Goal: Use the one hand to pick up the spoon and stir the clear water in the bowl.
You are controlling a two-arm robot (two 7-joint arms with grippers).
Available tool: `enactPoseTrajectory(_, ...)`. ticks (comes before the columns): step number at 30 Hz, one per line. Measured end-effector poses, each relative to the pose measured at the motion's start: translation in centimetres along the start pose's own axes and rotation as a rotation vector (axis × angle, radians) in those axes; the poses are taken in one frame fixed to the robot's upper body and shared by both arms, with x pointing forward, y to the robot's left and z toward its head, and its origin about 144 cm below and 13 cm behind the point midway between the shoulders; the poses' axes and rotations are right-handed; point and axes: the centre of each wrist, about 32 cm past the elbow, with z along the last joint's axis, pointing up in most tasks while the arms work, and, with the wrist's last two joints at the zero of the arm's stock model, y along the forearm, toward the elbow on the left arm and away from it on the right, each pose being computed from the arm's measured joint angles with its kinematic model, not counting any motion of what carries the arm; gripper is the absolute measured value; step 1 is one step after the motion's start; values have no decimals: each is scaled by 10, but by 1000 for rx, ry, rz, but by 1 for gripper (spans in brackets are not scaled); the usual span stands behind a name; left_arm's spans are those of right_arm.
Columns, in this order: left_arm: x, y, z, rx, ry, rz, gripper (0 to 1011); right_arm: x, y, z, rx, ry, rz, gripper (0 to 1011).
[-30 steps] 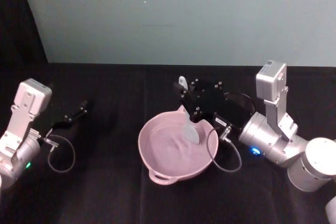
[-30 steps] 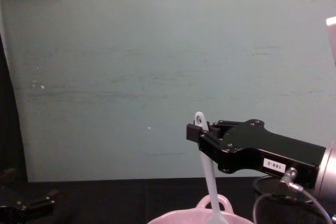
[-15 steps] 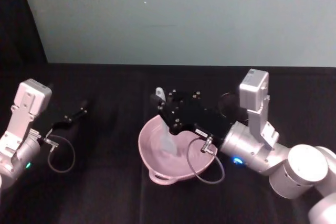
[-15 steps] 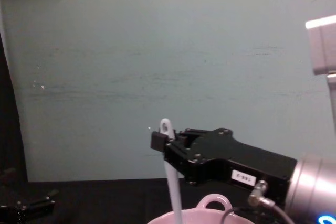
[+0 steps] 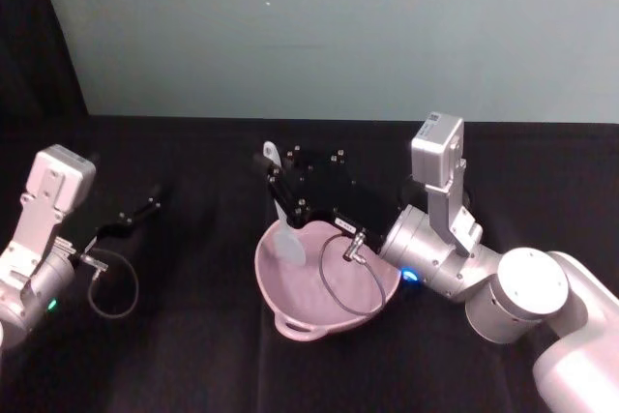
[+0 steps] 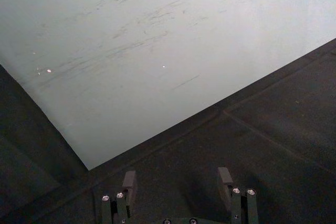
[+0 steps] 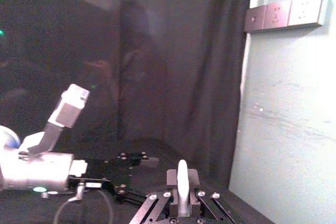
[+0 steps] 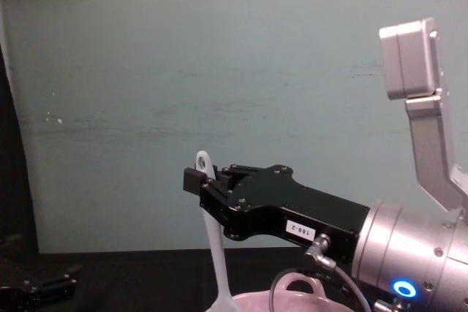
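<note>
Spoon [image 5: 288,242] was pinched near its loop end by R tool [image 5: 275,176], blade hanging below tool, inside pink bowl [image 5: 290,321]. L tool [image 5: 153,200], fingers spread, sat well apart from R tool, over black table [image 5: 193,355].

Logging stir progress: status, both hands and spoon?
Right hand shut on spoon, blade down in bowl, left side. Left hand open, parked far left. Grey cable loops over bowl.
</note>
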Motion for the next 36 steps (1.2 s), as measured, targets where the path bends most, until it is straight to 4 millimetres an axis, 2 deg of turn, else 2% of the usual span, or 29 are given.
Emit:
enactPoseTrajectory(9,0,0,0,0,0,0,1005,12,-3,-3,-23,-41,-63,119)
enactPoseTrajectory(19,0,0,0,0,0,0,1005,20,-23,3,-46,-80,-120,119)
enactPoseTrajectory(29,0,0,0,0,0,0,1005,13,-41,8,-59,-78,-113,119)
enactPoseTrajectory(36,0,0,0,0,0,0,1005,1,-39,6,-33,-42,-67,119)
